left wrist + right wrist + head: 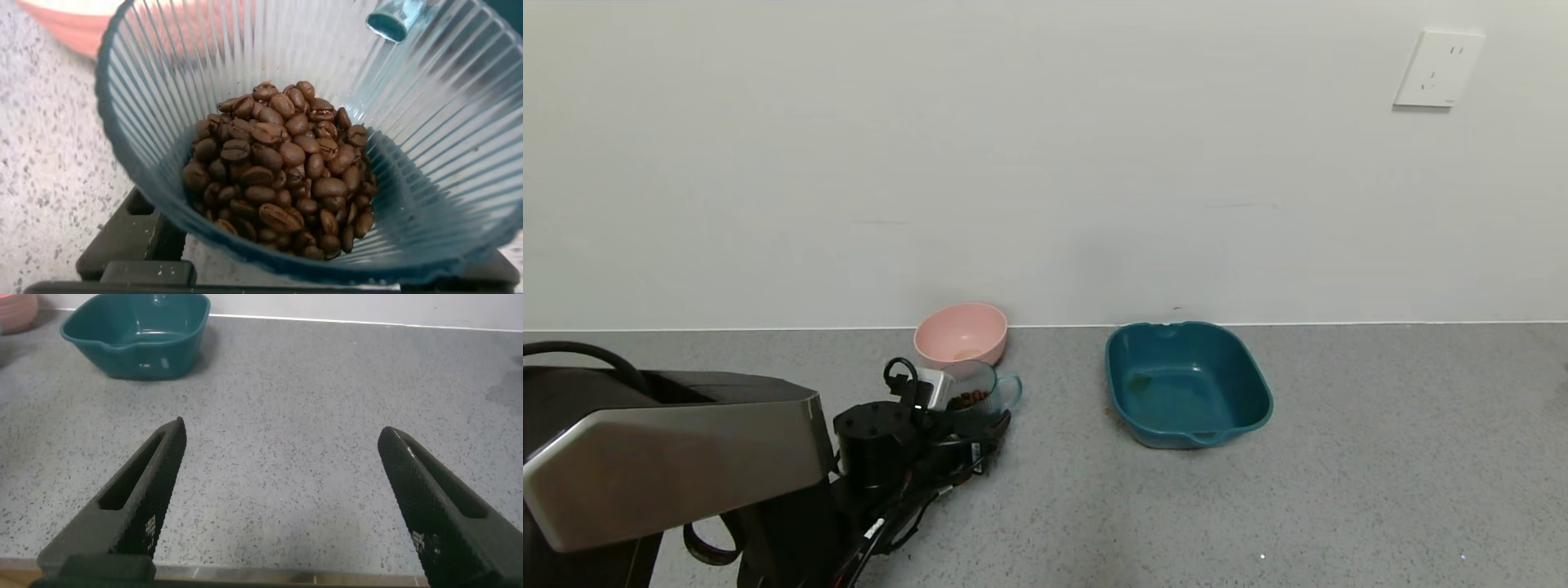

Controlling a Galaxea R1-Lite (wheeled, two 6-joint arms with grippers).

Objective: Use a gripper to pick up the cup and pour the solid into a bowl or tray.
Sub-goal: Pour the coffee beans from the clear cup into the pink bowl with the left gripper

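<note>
The ribbed blue-grey cup [974,384] stands on the grey counter just in front of the pale pink bowl [961,333], its loop handle [1010,392] pointing right. Dark brown beans, the solid [282,171], lie heaped in its bottom; they also show through the wall as the solid [968,400]. My left gripper [978,425] is against the cup's near side, shut on it; the fingertips are hidden under the cup [458,163]. My right gripper [282,429] hangs open over bare counter, nothing between its fingers, and is outside the head view.
A larger teal basin [1186,382] sits to the right of the cup, near the white wall. The teal basin [139,335] also shows far off in the right wrist view. My left arm's silver and black links [670,449] fill the lower left.
</note>
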